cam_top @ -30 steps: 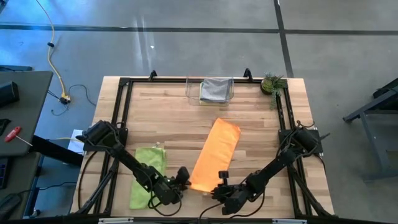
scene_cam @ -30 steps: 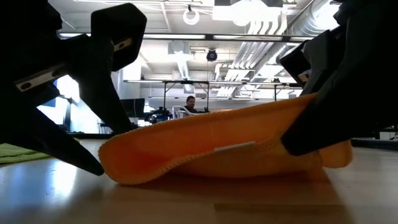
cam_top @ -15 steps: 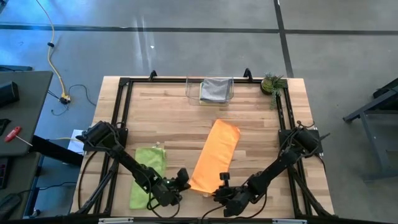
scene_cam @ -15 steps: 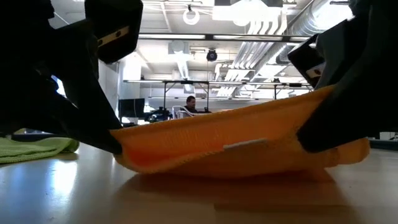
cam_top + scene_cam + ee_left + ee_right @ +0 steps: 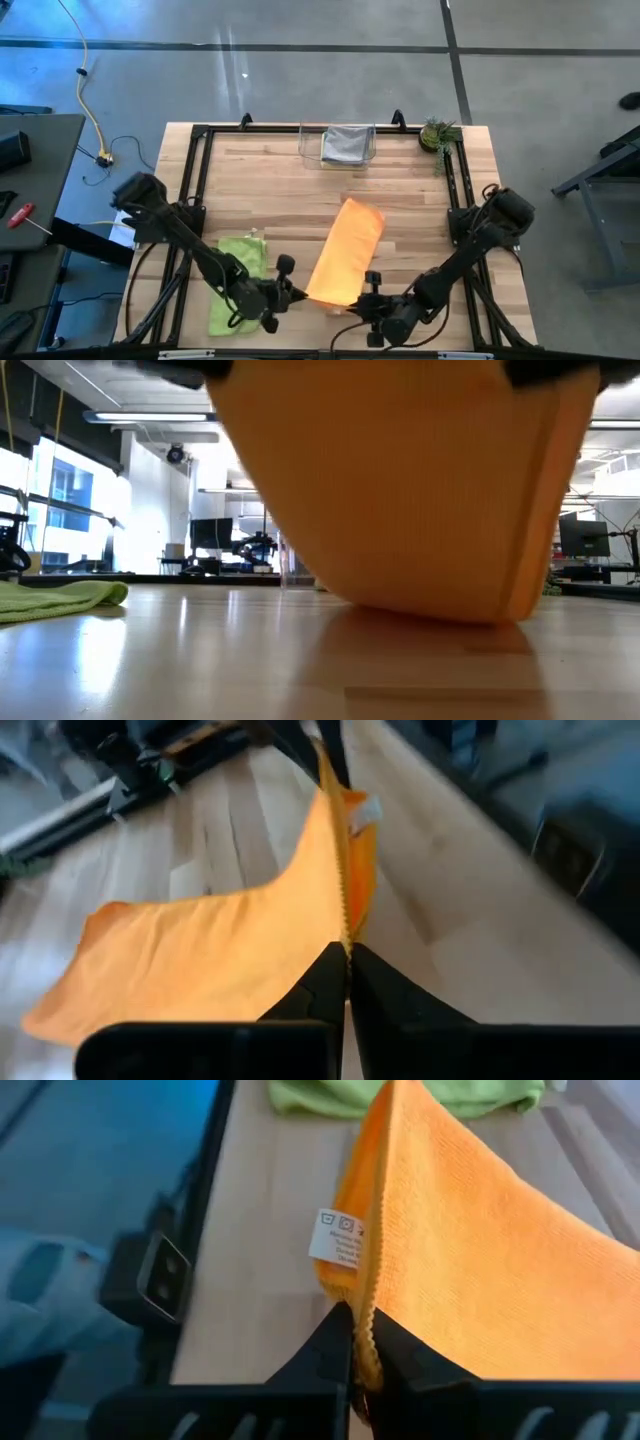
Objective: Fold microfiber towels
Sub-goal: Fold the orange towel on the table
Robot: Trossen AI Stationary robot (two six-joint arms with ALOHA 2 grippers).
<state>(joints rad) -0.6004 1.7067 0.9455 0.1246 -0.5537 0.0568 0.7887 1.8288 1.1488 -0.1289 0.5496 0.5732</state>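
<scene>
The orange towel [image 5: 345, 252] lies lengthwise in the middle of the table. Its far end [image 5: 362, 212] rests on the wood and its near end is raised. My left gripper [image 5: 296, 293] is shut on its near left corner. My right gripper [image 5: 357, 304] is shut on its near right corner. In the low view the orange towel [image 5: 400, 490] hangs as a curtain, sagging down to the table. A lime green towel [image 5: 238, 280] lies flat at the near left. A grey towel [image 5: 347, 143] sits in the clear bin. My left gripper pinches the towel's stitched edge at its near left corner [image 5: 345, 932] between both fingers, slanting down from the table's left. The corner is lifted clear and the cloth runs off slack to the table. My right gripper pinches the stitched edge at the near right corner [image 5: 372, 1302], just beside the white label [image 5: 340, 1238]. Its fingers slant down from the table's right. That corner is lifted clear, with the cloth sloping down and away.
The clear bin [image 5: 311, 150] stands at the far edge, with a small plant [image 5: 438, 133] at the far right corner. A black frame [image 5: 200, 160] runs around the table. Bare wood [image 5: 270, 190] lies between the bin and the towels.
My left gripper has shut on the orange towel's near left corner and rolled. Both grippers have then risen, lifting the towel's near end off the table so that it hangs between them. The towel's far end has stayed where it was.
</scene>
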